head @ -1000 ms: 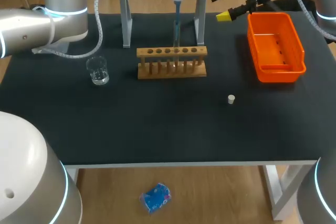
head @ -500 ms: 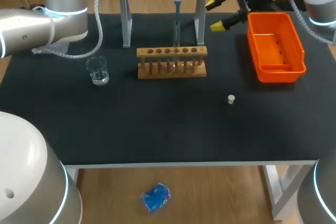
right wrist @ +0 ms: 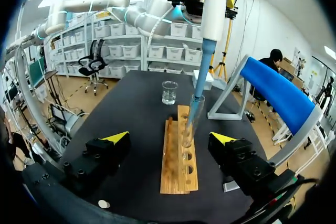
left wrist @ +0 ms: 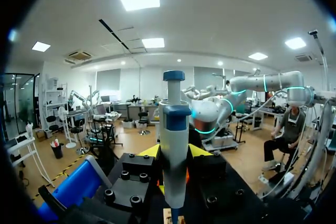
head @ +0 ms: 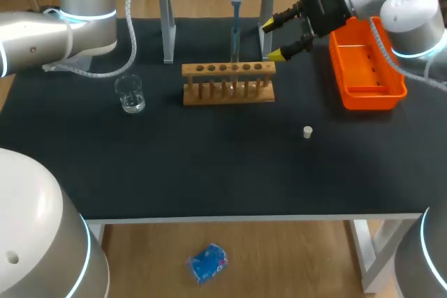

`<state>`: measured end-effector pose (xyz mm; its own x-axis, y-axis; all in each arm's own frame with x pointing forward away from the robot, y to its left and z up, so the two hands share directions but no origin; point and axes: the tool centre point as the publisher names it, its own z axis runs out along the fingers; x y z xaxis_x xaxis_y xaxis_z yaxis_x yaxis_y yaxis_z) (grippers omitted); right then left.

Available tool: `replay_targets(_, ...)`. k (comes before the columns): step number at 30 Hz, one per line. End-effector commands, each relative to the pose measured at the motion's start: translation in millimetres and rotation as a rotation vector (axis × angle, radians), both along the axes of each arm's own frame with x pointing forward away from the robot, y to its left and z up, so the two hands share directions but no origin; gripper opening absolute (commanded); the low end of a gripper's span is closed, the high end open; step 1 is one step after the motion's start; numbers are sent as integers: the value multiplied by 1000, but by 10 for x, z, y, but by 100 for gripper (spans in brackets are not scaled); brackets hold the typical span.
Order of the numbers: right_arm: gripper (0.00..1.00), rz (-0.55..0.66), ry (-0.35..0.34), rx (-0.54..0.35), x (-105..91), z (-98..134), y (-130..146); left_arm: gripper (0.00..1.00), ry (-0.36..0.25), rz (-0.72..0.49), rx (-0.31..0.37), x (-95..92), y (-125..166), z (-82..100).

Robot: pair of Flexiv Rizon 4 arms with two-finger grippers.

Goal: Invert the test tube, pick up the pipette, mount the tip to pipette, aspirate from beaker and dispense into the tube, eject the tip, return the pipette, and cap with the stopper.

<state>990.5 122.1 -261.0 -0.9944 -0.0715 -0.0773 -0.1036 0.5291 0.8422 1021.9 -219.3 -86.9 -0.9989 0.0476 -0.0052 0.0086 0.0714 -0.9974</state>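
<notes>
Clear glass beaker (head: 130, 94) stands at the left of the black worktop (head: 209, 172). The left tool (left wrist: 174, 153) clamps a white-and-blue pipette (left wrist: 174, 124), its tip inside a test tube (right wrist: 189, 124) in the wooden rack (head: 228, 83). The right tool (head: 274, 38), fingers apart and empty, hovers beside the rack.

Wooden rack (head: 228, 70), clear glass beaker (head: 130, 94), glossy orange plastic bin (head: 370, 93), matt black tabletop (head: 209, 165)

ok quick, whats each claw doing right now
Left claw: shut on the pipette.
Right claw: open, holding nothing.
</notes>
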Motion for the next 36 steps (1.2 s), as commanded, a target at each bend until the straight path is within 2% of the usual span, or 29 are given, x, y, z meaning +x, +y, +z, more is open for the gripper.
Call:
replay_targets(1, 100, -3, 0, 17, 105, -135, 73, 0, 1, -2, 2, 9, -2, 8)
replay_targets(15, 100, -9, 11, 22, 275, -215, 256, 0, 1, -2, 2, 9, -2, 8)
replay_targets(36, 100, -7, 9, 25, 288, -203, 272, 0, 1, -2, 2, 9, -2, 8)
